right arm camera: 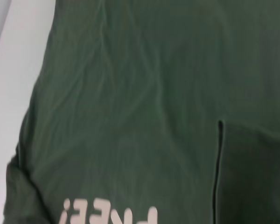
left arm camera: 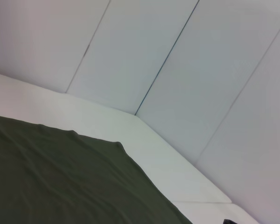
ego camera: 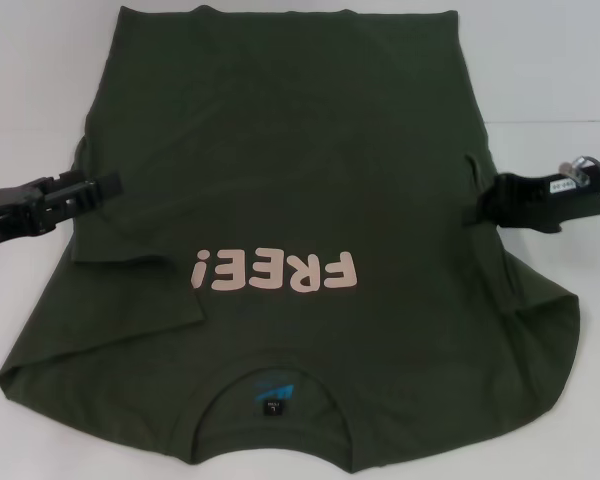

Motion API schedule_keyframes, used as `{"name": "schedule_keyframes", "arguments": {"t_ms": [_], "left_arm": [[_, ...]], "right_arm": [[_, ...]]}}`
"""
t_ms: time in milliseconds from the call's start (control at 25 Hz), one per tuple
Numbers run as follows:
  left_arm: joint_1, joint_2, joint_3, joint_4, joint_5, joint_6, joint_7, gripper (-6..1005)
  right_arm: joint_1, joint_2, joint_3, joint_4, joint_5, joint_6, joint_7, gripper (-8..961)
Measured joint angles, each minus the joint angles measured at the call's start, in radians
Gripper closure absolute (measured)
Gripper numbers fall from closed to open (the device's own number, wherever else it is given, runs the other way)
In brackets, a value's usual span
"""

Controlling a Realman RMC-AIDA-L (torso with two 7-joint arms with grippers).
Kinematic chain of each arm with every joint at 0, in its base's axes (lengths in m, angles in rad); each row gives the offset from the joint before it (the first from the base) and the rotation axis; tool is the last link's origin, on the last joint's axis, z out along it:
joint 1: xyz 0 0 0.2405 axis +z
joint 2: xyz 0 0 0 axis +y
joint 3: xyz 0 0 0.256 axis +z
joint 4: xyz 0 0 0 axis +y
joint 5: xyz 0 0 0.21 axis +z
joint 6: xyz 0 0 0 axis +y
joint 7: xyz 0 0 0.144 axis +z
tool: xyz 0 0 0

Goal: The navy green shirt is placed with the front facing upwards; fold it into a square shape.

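The navy green shirt (ego camera: 280,150) lies front up on the white table (ego camera: 560,80). Its pale pink "FREE!" lettering (ego camera: 275,270) and the collar with the blue neck label (ego camera: 273,392) are toward the near edge. The sleeve on the left (ego camera: 130,255) is folded in over the body. The sleeve on the right (ego camera: 540,310) is also folded in. My left gripper (ego camera: 115,186) is held above the shirt's left side edge. My right gripper (ego camera: 472,205) is at its right side edge, where the cloth puckers slightly. The right wrist view shows the shirt (right arm camera: 130,93) and a folded sleeve's edge (right arm camera: 218,163).
Bare white table shows on both sides of the shirt and beyond its hem (left arm camera: 154,140). Pale wall panels (left arm camera: 177,56) rise behind the table. The shirt's collar end reaches the near table edge.
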Motion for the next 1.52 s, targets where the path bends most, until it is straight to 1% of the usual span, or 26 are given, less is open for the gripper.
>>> {"name": "schedule_keyframes", "arguments": {"t_ms": [280, 440, 600, 880, 1040, 1280, 1320, 1520], "left_arm": [[0.001, 0.002, -0.018, -0.023, -0.034, -0.008, 0.007, 268], [0.001, 0.003, -0.035, -0.027, -0.047, -0.009, 0.009, 269], [0.001, 0.004, -0.053, -0.027, -0.05, -0.009, 0.01, 269], [0.001, 0.005, -0.09, -0.033, -0.053, -0.009, 0.014, 272], [0.001, 0.011, -0.1, -0.062, -0.085, -0.009, 0.025, 276], [-0.002, 0.02, -0.117, -0.082, -0.093, -0.014, 0.015, 276], [-0.004, 0.022, -0.133, -0.092, -0.095, -0.019, 0.002, 276], [-0.005, 0.034, -0.167, -0.125, -0.103, -0.023, -0.026, 277]], "right_arm": [[0.002, 0.007, -0.006, 0.082, 0.11, 0.125, 0.0, 855], [0.005, 0.023, -0.008, 0.09, 0.121, 0.167, -0.002, 848], [0.014, 0.031, -0.009, 0.091, 0.122, 0.179, -0.001, 841], [0.016, 0.034, -0.009, 0.091, 0.122, 0.178, -0.019, 828], [0.016, 0.037, -0.003, 0.112, 0.149, 0.189, -0.021, 821], [0.015, 0.043, -0.001, 0.117, 0.207, 0.2, -0.037, 578], [0.013, 0.046, -0.006, 0.118, 0.245, 0.203, -0.06, 553], [0.021, 0.046, -0.035, 0.118, 0.235, 0.204, -0.071, 428]]}}
